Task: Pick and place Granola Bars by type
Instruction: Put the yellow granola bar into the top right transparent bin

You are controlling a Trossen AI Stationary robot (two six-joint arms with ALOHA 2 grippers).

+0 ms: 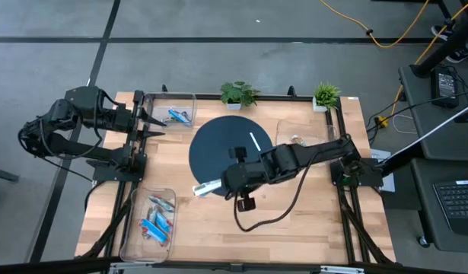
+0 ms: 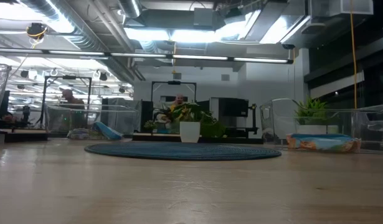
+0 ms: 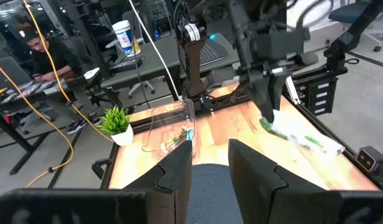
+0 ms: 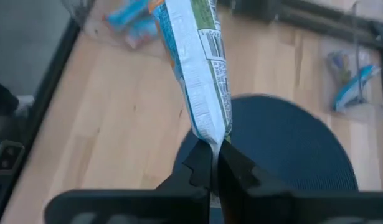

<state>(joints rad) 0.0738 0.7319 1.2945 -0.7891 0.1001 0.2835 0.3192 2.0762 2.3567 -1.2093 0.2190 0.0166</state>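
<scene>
High view: a white-and-green bar [image 1: 206, 187] hangs pinched by one end in the right gripper [image 1: 224, 183], above the near-left edge of the round mat [image 1: 218, 144] and the bare wood beside it. The right wrist view shows the same bar [image 4: 202, 68] clamped by its crimped seal between the pressed-together fingers [image 4: 194, 167], barcode side toward the lens — the wrapper juts out ahead of them, clear of the table.

Sorting looks well advanced. A clear bin [image 1: 135, 228] at the table's near-left corner holds a cluster of mostly blue bars [image 1: 157, 221]; a second bin [image 1: 189, 99] at the far left holds a bar or two in blue and silver [image 1: 177, 116]; a third bin [image 1: 283, 125], far right by a small plant [image 1: 326, 94], has something small in it [image 1: 297, 140] that cannot be made out from above. On the mat itself only a thin white stick-like mark [image 1: 257, 141] remains, and no loose bars show on the wood — so the carried bar appears to be the last, or among the last, left to place.

Which bin suits this bar is a judgement: its white-and-green wrapper does not obviously match the blue pile nearest it.

The left gripper [image 1: 154, 124] waits at the far-left bin's edge, fingers [image 3: 172, 174] spread with nothing between them. A second plant [image 1: 237, 93] stands at the table's far edge, behind the mat.
</scene>
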